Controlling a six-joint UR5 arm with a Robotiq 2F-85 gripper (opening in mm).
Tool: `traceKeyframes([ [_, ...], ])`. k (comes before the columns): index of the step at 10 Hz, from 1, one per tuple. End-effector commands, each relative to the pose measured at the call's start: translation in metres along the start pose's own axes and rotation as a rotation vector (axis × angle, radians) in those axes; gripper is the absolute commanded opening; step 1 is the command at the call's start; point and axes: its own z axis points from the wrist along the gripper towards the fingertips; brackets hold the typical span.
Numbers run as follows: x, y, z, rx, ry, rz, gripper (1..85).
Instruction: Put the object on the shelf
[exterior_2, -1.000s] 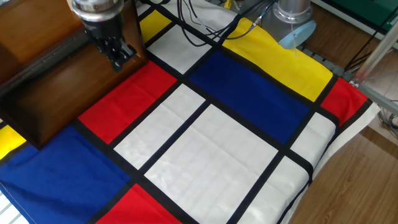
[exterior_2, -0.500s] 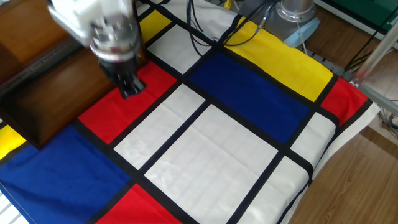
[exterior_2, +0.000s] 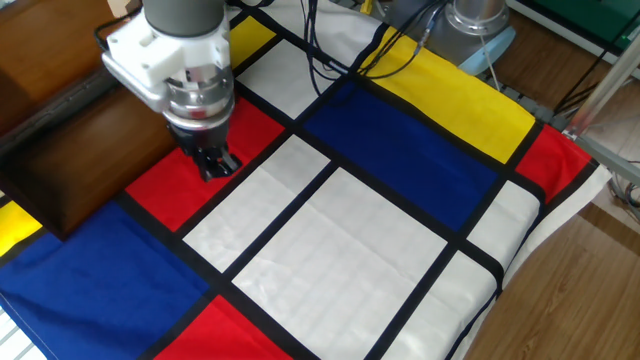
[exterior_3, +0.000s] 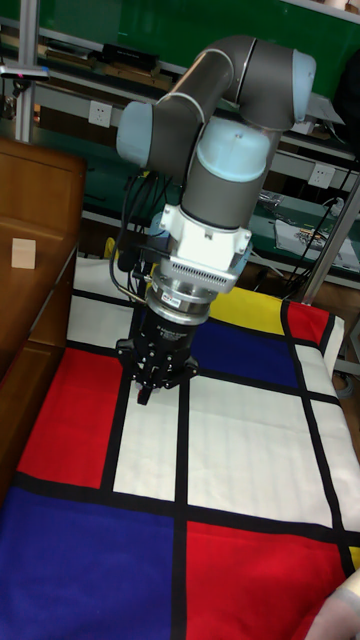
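Note:
The object, a tiny pale beige cube (exterior_3: 22, 253), rests on the dark brown wooden shelf (exterior_3: 40, 190) at the far left of the tall fixed view, apart from the gripper. In the fixed view the shelf (exterior_2: 70, 140) fills the upper left corner. My gripper (exterior_2: 217, 166) points down over the red patch of the cloth beside the shelf's front edge. Its fingers are closed with nothing between them. The tall fixed view shows the gripper (exterior_3: 158, 385) low over the border of the red and white patches.
A cloth (exterior_2: 350, 230) of red, blue, yellow and white patches with black lines covers the table. Black cables (exterior_2: 330, 50) and the arm's grey base (exterior_2: 470, 20) lie at the back. The table's edge (exterior_2: 560, 260) drops off at the right.
The arm has swung from the shelf's front down and right over the red patch. The gripper holds nothing throughout.

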Motion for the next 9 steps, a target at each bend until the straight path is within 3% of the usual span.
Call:
traceKeyframes([
  [1,0.0048,0.0135,0.0067,-0.049,0.02,-0.005,1.0],
  [4,0.009,0.012,0.0003,-0.042,0.04,-0.004,1.0],
  [6,0.0106,0.0056,0.0011,-0.017,0.047,0.008,1.0],
  [9,0.0118,0.0069,0.0004,-0.022,0.052,0.007,1.0],
])
